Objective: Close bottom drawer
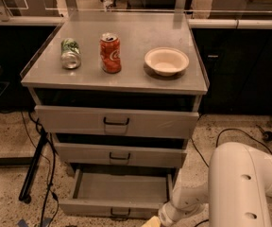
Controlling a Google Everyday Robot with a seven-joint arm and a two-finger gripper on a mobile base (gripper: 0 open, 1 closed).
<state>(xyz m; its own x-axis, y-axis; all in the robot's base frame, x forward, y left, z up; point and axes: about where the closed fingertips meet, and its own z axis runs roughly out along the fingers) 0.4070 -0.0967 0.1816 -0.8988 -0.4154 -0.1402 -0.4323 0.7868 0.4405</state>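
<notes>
The bottom drawer (122, 189) is the lowest of three grey cabinet drawers and stands pulled out, its plain grey tray bare. Its low front panel with a small black handle (120, 213) sits near the frame's bottom edge. My white arm (242, 183) reaches in from the lower right. My gripper (150, 222) is at the bottom edge, right next to the right part of the drawer's front panel, mostly cut off by the frame.
The middle drawer (119, 155) and top drawer (116, 122) sit slightly out. On the cabinet top (136, 37) stand a green can on its side (70, 54), an upright red can (110, 53) and a white bowl (166, 60). Cables and a black stand (34, 169) lie left.
</notes>
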